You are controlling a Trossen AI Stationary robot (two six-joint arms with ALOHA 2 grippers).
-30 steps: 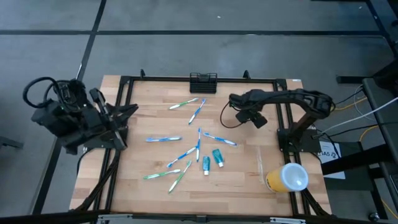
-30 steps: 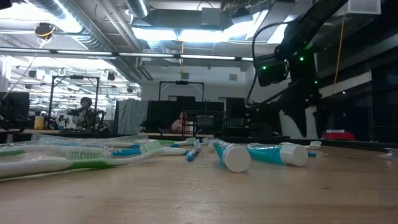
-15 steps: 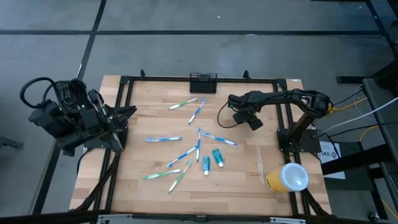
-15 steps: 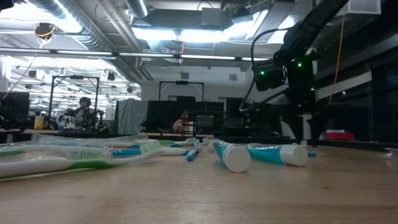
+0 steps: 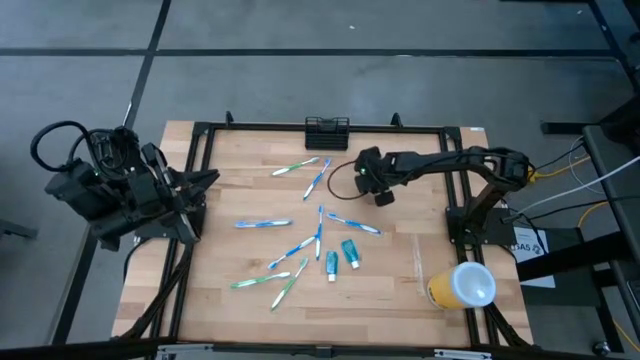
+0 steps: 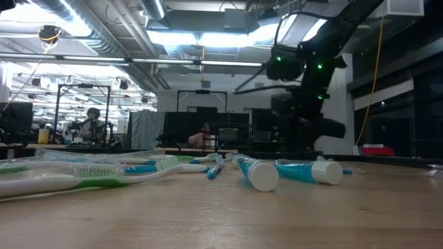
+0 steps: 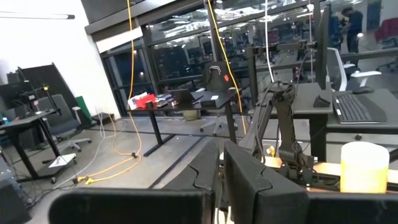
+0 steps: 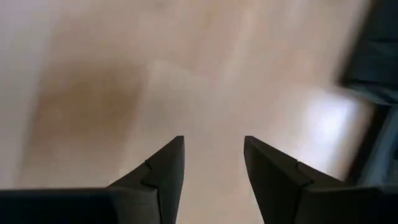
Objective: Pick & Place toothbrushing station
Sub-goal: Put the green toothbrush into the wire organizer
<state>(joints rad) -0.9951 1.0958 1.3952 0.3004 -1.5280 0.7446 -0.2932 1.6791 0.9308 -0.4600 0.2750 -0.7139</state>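
The toothbrushing station, a small black wire-mesh holder, stands on its base at the middle of the table's far edge; it also shows far off in the low view. My right gripper is open and empty over bare wood, a little to the right of the holder and nearer than it; its wrist view shows only tabletop between the fingers. My left gripper is shut and empty, parked at the table's left edge; it also shows in its wrist view.
Several toothbrushes and two teal toothpaste tubes lie scattered over the table's middle. A yellow cup with a white lid lies at the near right. A black frame runs round the table's edge.
My right gripper has gone toward the table's left edge and a little toward the far edge, closer to the holder, staying open and empty. Nothing on the table has moved.
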